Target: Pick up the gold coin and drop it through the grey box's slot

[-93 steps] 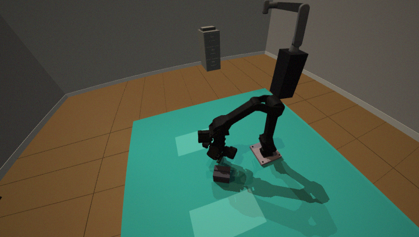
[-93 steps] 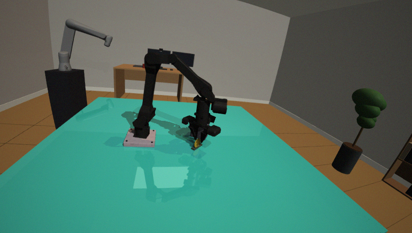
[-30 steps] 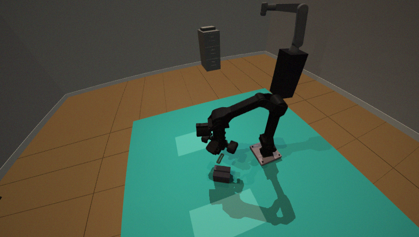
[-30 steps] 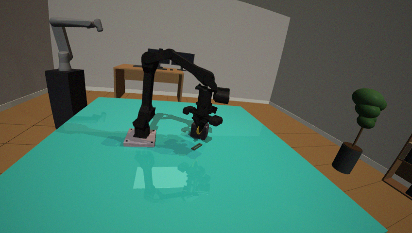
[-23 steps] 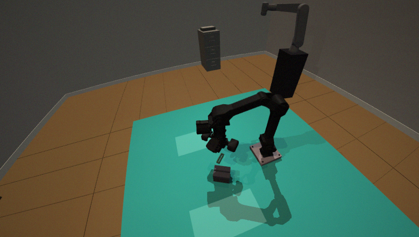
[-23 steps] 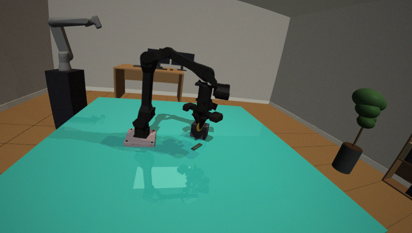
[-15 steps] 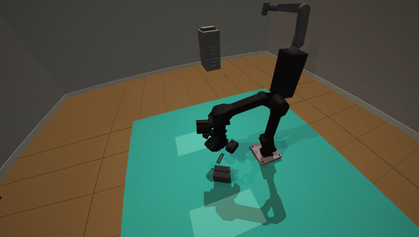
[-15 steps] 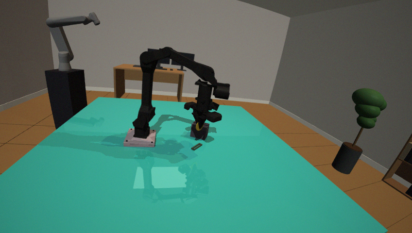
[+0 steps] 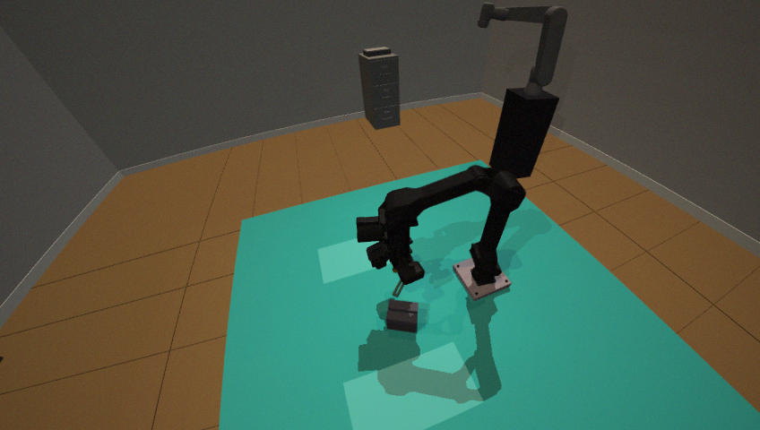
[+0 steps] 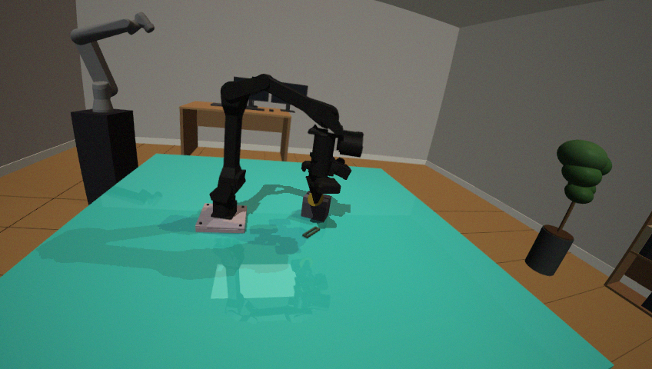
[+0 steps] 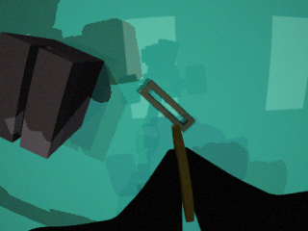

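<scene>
Dim, uneven light is filling the room. The arm (image 9: 453,192) is casting several overlapping shadows across the glossy table (image 9: 559,340), toward 6 o'clock in the top view. Pale glare patches are showing there. The wrist view is looking coarse and blocky.

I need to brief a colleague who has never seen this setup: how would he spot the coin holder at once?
Start at the black arm's base plate on the teal table, then find the grey box beside it. The holder lies flat just in front of that box: a small, empty rectangular frame, far lower than the box.
</scene>
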Controlling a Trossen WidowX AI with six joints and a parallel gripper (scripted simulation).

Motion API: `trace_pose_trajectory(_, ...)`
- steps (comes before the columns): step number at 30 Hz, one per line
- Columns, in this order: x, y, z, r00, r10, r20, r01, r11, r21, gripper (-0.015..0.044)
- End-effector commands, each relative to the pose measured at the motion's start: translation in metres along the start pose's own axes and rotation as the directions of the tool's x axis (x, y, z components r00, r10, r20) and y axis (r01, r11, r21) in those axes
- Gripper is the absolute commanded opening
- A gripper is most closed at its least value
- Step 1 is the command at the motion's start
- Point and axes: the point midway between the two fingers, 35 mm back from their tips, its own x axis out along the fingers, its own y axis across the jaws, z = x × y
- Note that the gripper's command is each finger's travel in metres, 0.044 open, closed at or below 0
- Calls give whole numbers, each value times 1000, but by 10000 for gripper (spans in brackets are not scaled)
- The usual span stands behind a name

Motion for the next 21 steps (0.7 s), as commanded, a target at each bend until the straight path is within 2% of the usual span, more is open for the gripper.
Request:
trace_pose_trajectory(1, 0, 0, -1, 1000, -4, -4, 4, 992, 128, 0)
trace_pose_trajectory(14, 0, 0, -3, 1000, -4, -4, 6, 845, 535, 0)
trace_pose_trajectory(21, 0, 0, -2, 1000, -4, -4, 6, 833, 554, 0)
